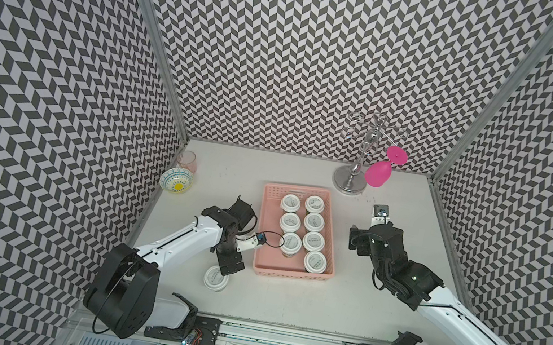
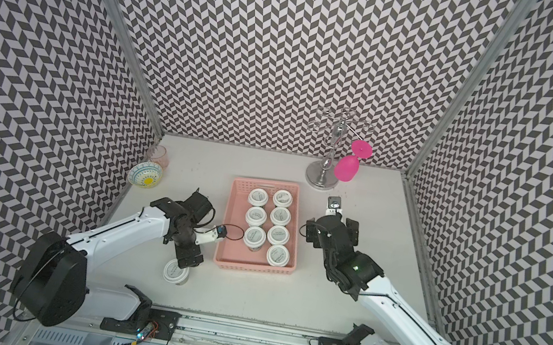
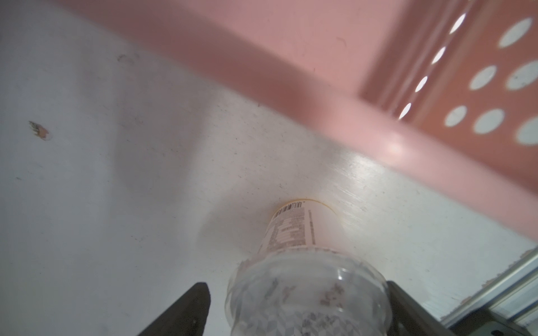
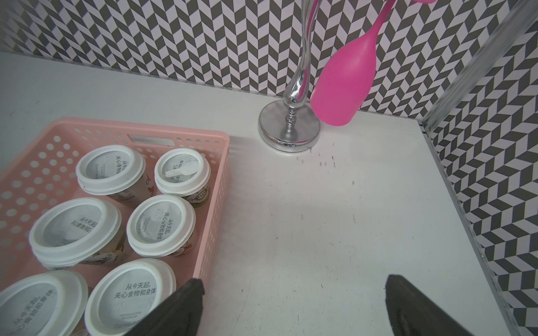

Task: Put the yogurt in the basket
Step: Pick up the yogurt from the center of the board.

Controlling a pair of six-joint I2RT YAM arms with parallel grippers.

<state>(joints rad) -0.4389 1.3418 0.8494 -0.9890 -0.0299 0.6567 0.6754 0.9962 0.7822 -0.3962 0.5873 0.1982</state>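
The pink basket [image 1: 291,274] stands mid-table and holds several white-lidded yogurt cups [image 1: 314,221] in two rows; the right wrist view shows them too [image 4: 158,221]. One more yogurt [image 1: 216,278] stands upright on the table in front of the basket's left corner. My left gripper [image 1: 227,271] hangs over it, open. In the left wrist view its fingers straddle the cup's lid [image 3: 294,227], with a gap on one side. My right gripper [image 1: 373,237] is open and empty over bare table right of the basket, as the right wrist view [image 4: 289,286] shows.
A patterned bowl [image 1: 176,180] and a clear pinkish glass [image 1: 187,160] sit at the far left by the wall. A chrome rack [image 1: 352,178] with a magenta glass [image 1: 379,173] hanging from it stands at the back right. The table's front edge meets a metal rail.
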